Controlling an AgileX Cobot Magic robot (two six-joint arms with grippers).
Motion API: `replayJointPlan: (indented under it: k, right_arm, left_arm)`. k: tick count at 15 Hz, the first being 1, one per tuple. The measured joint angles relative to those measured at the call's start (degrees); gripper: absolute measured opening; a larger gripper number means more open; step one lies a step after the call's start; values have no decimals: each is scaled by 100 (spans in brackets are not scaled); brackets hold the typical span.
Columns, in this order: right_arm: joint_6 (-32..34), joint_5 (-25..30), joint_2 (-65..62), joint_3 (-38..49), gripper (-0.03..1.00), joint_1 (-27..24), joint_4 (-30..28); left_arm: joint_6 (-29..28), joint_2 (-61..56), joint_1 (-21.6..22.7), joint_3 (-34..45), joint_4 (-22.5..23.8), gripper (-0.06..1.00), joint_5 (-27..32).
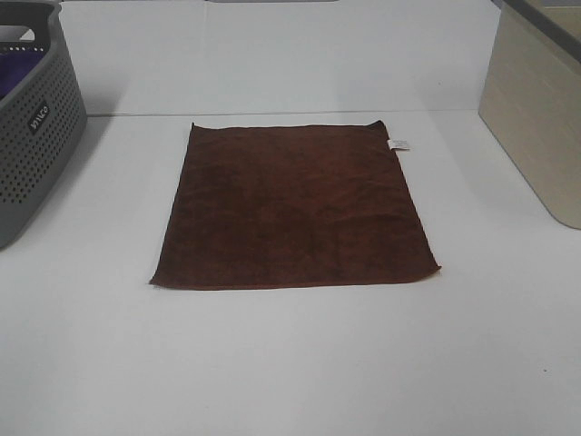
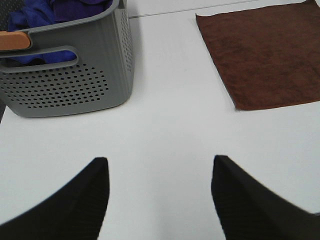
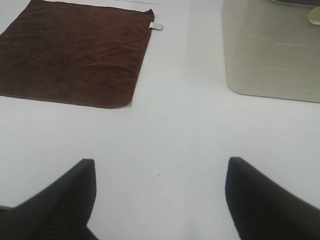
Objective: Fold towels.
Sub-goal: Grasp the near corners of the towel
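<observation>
Brown towel (image 1: pixel 292 207) lies flat and unfolded in the middle of the white table (image 1: pixel 290 363) in the high view. Its small white tag (image 1: pixel 398 144) sticks out near the far right corner. A grey perforated basket (image 1: pixel 36 145) stands at the table's left side and a beige bin (image 1: pixel 536 118) at the right, both apart from the towel.

In the left wrist view, the left end effector (image 2: pixel 159 160) hangs over the table with its two dark fingers (image 2: pixel 75 200) spread wide and nothing between them. The basket, holding blue cloth (image 2: pixel 50 12), stands ahead of it on the outer side. The towel lies ahead on the inner side, well apart from the fingers.

In the right wrist view, the right end effector (image 3: pixel 160 160) is also wide open and holds nothing. The towel lies ahead of it toward the inner side, one corner nearest and the tag at the corner beyond. The bin stands ahead on the outer side.
</observation>
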Motion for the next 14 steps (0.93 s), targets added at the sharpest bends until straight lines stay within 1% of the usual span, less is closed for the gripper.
replayJointPlan:
  k: [14]
  right_arm:
    - [0, 0, 0, 0, 71, 0, 0]
  left_arm:
    - [0, 0, 0, 0, 0, 56, 0]
